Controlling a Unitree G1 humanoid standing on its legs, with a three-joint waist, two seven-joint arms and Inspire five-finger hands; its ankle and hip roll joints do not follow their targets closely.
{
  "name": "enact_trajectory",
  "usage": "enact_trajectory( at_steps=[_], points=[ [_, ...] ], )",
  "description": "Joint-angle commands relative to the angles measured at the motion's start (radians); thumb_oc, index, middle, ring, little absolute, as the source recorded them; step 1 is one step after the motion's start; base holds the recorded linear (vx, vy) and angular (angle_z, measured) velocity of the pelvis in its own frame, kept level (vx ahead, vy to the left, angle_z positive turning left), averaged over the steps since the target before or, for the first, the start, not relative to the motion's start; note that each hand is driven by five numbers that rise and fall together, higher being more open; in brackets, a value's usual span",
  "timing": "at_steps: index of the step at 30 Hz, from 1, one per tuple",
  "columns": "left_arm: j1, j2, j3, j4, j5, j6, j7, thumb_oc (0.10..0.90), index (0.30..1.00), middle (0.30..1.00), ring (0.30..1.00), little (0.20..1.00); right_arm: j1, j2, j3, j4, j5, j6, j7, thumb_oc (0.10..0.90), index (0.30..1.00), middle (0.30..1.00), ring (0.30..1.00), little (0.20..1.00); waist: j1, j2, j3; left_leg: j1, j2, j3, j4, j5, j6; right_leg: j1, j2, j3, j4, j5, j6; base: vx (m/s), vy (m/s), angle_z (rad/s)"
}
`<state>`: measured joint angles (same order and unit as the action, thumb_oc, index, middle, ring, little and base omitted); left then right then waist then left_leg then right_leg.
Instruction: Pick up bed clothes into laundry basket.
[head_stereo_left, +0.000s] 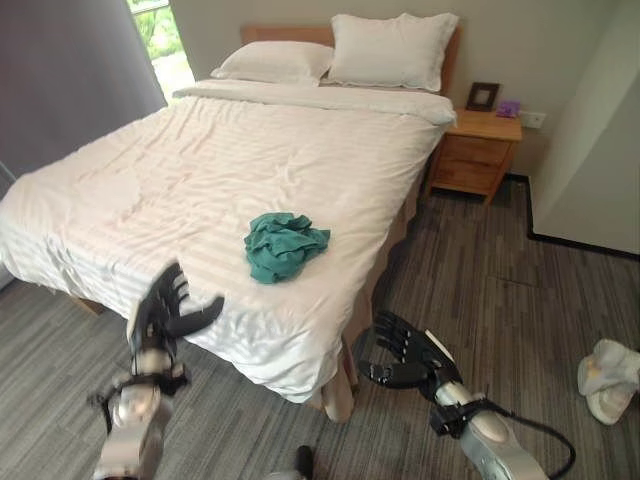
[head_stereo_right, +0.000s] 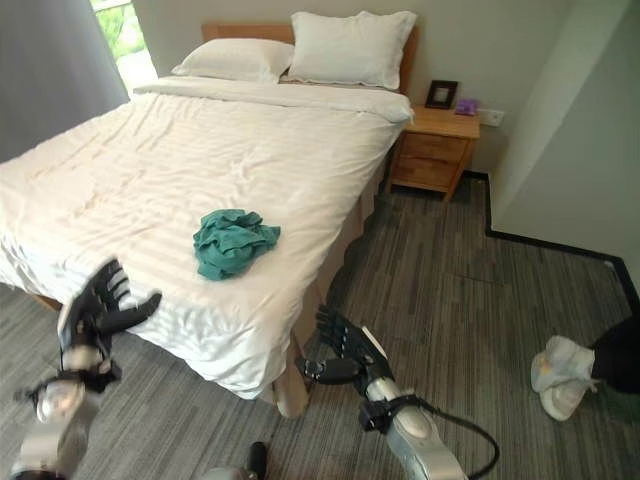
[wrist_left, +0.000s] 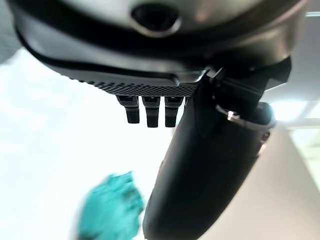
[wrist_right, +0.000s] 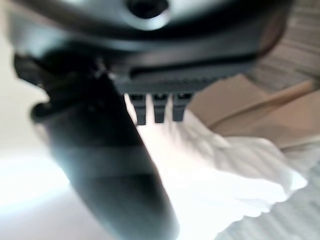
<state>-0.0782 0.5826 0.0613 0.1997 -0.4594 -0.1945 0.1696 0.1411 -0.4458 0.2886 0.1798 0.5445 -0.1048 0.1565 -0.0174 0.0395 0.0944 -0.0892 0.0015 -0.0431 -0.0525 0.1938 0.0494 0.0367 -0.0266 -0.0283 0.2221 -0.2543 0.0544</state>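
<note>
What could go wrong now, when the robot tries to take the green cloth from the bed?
The teal cloth lies bunched on the loose white sheet, so a grab may gather sheet along with it. The left hand is open at the bed's near edge, short of the cloth; a long reach may be needed. The right hand, open by the bed corner, might snag the overhanging sheet.

Crumpled teal garment (head_stereo_left: 284, 245) on bed (head_stereo_left: 200, 170)
</note>
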Motion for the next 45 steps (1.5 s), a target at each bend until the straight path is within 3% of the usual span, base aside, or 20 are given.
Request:
enact_trajectory(
  at_steps=[1, 3, 5, 6, 8, 12, 17, 21, 28, 37, 45],
  points=[
    [-0.180, 0.086, 0.055, -0.051, 0.082, -0.118, 0.030, 0.800, 0.900, 0.900, 0.900, 0.900, -0.028, 0.020, -0.052, -0.110, 0.007, -0.064, 0.052, 0.800, 0.900, 0.900, 0.900, 0.900, -0.005, -0.013, -0.050, 0.122, 0.060, -0.001, 0.021, -0.156, -0.120, 0.017, -0.051, 0.003, -0.215, 0.213, 0.031, 0.08, 0.116, -0.07],
    [-0.199, 0.098, 0.044, -0.053, 0.093, -0.116, 0.030, 0.800, 0.900, 0.900, 0.900, 0.900, -0.022, 0.023, -0.054, -0.105, 0.001, -0.059, 0.053, 0.800, 0.900, 0.900, 0.900, 0.900, -0.006, -0.015, -0.053, 0.127, 0.057, 0.006, 0.017, -0.159, -0.117, 0.013, -0.056, 0.006, -0.214, 0.214, 0.035, 0.05, 0.073, -0.17],
    [-0.297, 0.196, -0.008, -0.004, 0.151, -0.096, 0.029, 0.800, 0.900, 0.900, 0.900, 0.900, -0.016, 0.015, -0.050, -0.104, -0.015, -0.053, 0.065, 0.800, 0.900, 0.900, 0.900, 0.900, -0.018, -0.017, -0.062, 0.138, 0.046, 0.016, 0.007, -0.171, -0.106, 0.008, -0.067, 0.024, -0.216, 0.221, 0.051, 0.08, 0.098, -0.16],
    [-0.303, 0.198, -0.012, 0.000, 0.151, -0.097, 0.030, 0.800, 0.900, 0.900, 0.900, 0.900, -0.016, 0.017, -0.052, -0.104, -0.015, -0.053, 0.065, 0.800, 0.900, 0.900, 0.900, 0.900, -0.015, -0.019, -0.061, 0.139, 0.045, 0.017, 0.007, -0.171, -0.106, 0.008, -0.068, 0.025, -0.216, 0.221, 0.052, 0.09, 0.131, -0.10],
    [-0.475, 0.293, -0.143, 0.124, 0.146, -0.076, 0.005, 0.800, 0.900, 0.900, 0.900, 0.900, -0.012, 0.015, -0.036, -0.107, -0.013, -0.048, 0.074, 0.800, 0.900, 0.900, 0.900, 0.900, -0.032, -0.018, -0.066, 0.146, 0.035, 0.033, -0.004, -0.178, -0.095, 0.000, -0.081, 0.043, -0.212, 0.229, 0.073, 0.07, 0.136, -0.12],
    [-0.641, 0.350, -0.287, 0.275, 0.202, -0.022, -0.022, 0.800, 0.900, 0.900, 0.900, 0.900, 0.000, 0.015, -0.018, -0.106, -0.018, -0.044, 0.074, 0.800, 0.900, 0.900, 0.900, 0.900, -0.054, -0.016, -0.068, 0.147, 0.027, 0.046, -0.017, -0.179, -0.087, -0.017, -0.089, 0.054, -0.210, 0.240, 0.091, 0.03, 0.091, -0.10],
    [-0.801, 0.359, -0.419, 0.458, 0.308, 0.025, -0.041, 0.800, 0.900, 0.900, 0.900, 0.900, 0.026, 0.013, -0.024, -0.117, -0.025, -0.041, 0.081, 0.800, 0.900, 0.900, 0.900, 0.900, -0.075, -0.023, -0.058, 0.140, 0.023, 0.062, -0.029, -0.177, -0.083, -0.039, -0.095, 0.069, -0.215, 0.257, 0.106, 0.01, 0.066, -0.10],
    [-0.894, 0.317, -0.466, 0.605, 0.235, 0.040, -0.075, 0.800, 0.900, 0.900, 0.900, 0.900, 0.037, 0.008, -0.028, -0.124, -0.019, -0.037, 0.076, 0.800, 0.900, 0.900, 0.900, 0.900, -0.093, -0.032, -0.047, 0.123, 0.022, 0.076, -0.035, -0.174, -0.083, -0.061, -0.098, 0.075, -0.225, 0.275, 0.114, -0.02, 0.060, -0.18],
    [-1.050, 0.288, -0.542, 0.822, 0.303, 0.071, -0.067, 0.800, 0.900, 0.900, 0.900, 0.900, 0.022, 0.010, -0.003, -0.127, 0.001, -0.037, 0.074, 0.800, 0.900, 0.900, 0.900, 0.900, -0.113, -0.054, -0.018, 0.084, 0.020, 0.107, -0.035, -0.171, -0.083, -0.107, -0.100, 0.099, -0.239, 0.308, 0.126, -0.03, 0.043, -0.09],
    [-1.105, 0.294, -0.525, 0.968, 0.252, 0.084, -0.103, 0.800, 0.900, 0.900, 0.900, 0.900, -0.004, 0.000, 0.037, -0.122, 0.030, -0.030, 0.082, 0.800, 0.900, 0.900, 0.900, 0.900, -0.145, -0.076, 0.023, 0.015, 0.029, 0.150, -0.035, -0.157, -0.090, -0.189, -0.094, 0.130, -0.263, 0.356, 0.133, -0.04, 0.027, -0.14],
    [-1.150, 0.330, -0.546, 1.095, 0.344, 0.124, -0.102, 0.800, 0.900, 0.900, 0.900, 0.900, -0.059, 0.000, 0.076, -0.118, 0.054, -0.035, 0.065, 0.800, 0.900, 0.900, 0.900, 0.900, -0.170, -0.119, 0.105, -0.109, 0.046, 0.178, -0.035, -0.124, -0.098, -0.310, -0.069, 0.154, -0.304, 0.426, 0.132, -0.07, 0.008, -0.23]
  ],
)
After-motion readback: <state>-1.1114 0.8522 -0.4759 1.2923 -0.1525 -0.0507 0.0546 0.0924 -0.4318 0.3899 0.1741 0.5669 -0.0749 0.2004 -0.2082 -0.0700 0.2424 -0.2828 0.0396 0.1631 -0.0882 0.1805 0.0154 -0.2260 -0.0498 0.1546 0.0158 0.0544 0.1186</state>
